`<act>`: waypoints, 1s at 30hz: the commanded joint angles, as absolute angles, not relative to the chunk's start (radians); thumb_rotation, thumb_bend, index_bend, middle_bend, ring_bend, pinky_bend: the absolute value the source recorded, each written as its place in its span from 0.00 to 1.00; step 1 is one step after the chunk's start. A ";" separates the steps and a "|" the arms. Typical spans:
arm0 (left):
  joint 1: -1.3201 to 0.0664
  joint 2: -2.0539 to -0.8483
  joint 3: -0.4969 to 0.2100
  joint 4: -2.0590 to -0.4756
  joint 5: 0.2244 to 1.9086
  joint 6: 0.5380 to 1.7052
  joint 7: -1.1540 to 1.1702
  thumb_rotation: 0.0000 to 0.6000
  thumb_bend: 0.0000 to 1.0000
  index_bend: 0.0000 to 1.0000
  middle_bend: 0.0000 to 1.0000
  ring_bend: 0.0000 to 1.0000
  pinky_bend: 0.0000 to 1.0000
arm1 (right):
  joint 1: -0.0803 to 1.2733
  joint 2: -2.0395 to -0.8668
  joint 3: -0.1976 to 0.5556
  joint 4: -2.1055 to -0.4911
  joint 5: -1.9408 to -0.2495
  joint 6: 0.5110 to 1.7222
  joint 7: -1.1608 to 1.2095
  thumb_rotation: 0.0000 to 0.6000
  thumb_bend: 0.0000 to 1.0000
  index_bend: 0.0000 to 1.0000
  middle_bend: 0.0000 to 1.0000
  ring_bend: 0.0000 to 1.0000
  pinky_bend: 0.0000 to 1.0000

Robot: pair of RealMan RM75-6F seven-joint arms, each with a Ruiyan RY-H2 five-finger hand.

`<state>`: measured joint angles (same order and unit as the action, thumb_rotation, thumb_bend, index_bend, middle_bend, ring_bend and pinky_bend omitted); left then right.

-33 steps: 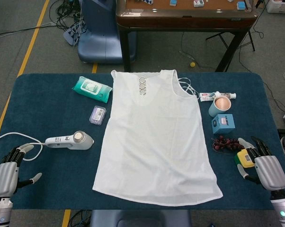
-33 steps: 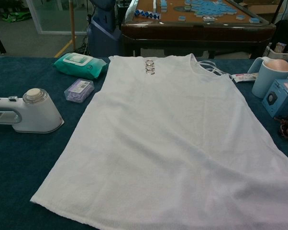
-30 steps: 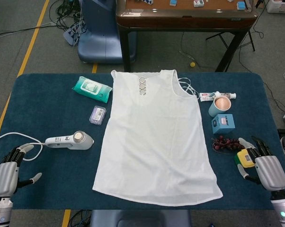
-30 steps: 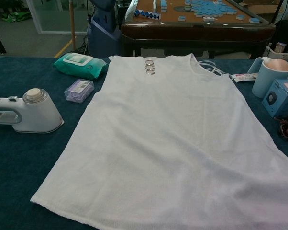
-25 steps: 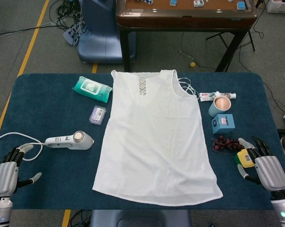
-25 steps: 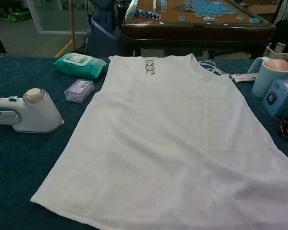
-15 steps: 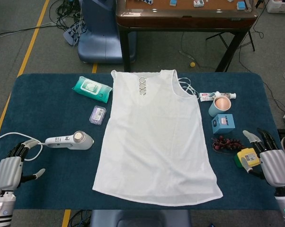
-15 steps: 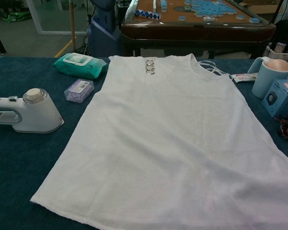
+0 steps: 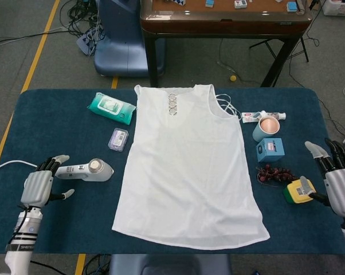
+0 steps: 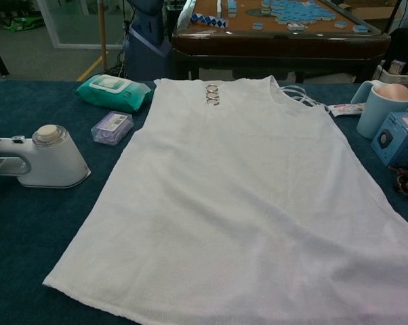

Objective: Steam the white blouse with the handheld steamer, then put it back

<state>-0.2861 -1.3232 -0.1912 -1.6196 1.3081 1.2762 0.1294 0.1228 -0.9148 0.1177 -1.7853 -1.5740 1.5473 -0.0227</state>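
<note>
One steamer (image 9: 84,170) lies crosswise, handle toward left hand (image 9: 37,188).

Bright, even overhead light; soft, faint shadows

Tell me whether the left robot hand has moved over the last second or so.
Yes. In the head view the left robot hand has moved up and to the right, closing on the handle end of the handheld steamer, which lies where it was.
</note>
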 commanded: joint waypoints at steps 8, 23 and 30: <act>-0.373 -1.436 -0.221 -1.484 1.230 1.200 0.181 1.00 0.06 0.16 0.18 0.13 0.17 | 0.122 -0.916 0.109 -1.775 -1.567 1.532 -0.001 1.00 0.38 0.06 0.19 0.02 0.05; -0.449 -1.554 -0.236 -1.276 1.174 1.157 0.229 1.00 0.06 0.19 0.19 0.13 0.17 | 0.107 -0.915 0.098 -1.753 -1.565 1.539 0.033 1.00 0.38 0.06 0.19 0.02 0.06; -0.465 -1.587 -0.236 -1.189 1.170 1.147 0.203 1.00 0.10 0.22 0.22 0.15 0.17 | 0.104 -0.915 0.097 -1.756 -1.564 1.539 0.029 1.00 0.38 0.06 0.19 0.02 0.06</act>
